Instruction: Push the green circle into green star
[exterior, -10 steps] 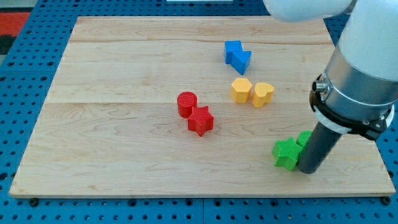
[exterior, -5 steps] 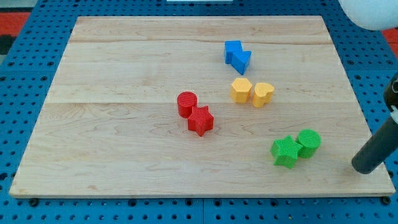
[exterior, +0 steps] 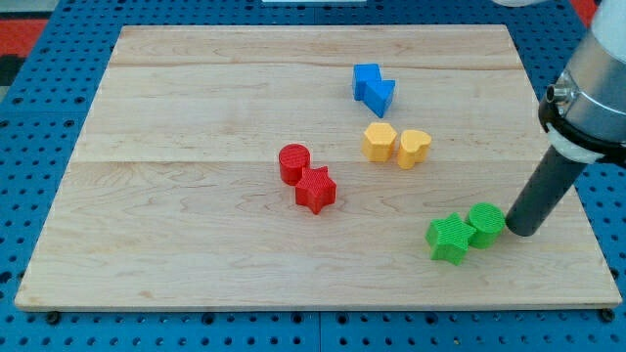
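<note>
The green circle (exterior: 486,223) lies near the board's bottom right and touches the green star (exterior: 451,238) on the star's upper right side. My tip (exterior: 518,231) stands just to the right of the green circle, close to it or touching it. The dark rod rises up and to the right from there.
A red circle (exterior: 293,162) and a red star (exterior: 315,190) touch near the board's middle. A yellow hexagon (exterior: 380,141) and a yellow heart (exterior: 414,148) sit above the green pair. Two blue blocks (exterior: 372,86) lie near the top. The board's right edge (exterior: 577,196) is close to my tip.
My tip left the green blocks, swung out to the far right, then came back left to the circle's right side. The green circle became uncovered. The blocks have hardly moved.
</note>
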You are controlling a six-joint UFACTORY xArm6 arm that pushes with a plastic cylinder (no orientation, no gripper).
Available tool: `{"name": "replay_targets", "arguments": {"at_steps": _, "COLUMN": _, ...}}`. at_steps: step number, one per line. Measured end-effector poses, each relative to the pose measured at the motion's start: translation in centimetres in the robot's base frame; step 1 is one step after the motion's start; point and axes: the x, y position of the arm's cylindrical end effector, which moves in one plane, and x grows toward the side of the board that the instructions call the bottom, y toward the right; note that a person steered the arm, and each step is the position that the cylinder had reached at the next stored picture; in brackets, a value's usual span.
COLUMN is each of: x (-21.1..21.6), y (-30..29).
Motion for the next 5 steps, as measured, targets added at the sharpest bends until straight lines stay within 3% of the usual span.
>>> {"name": "replay_targets", "arguments": {"at_steps": 3, "x": 0.0, "y": -3.2}}
{"name": "replay_targets", "arguments": {"at_steps": 5, "x": 4.6, "y": 5.8}}
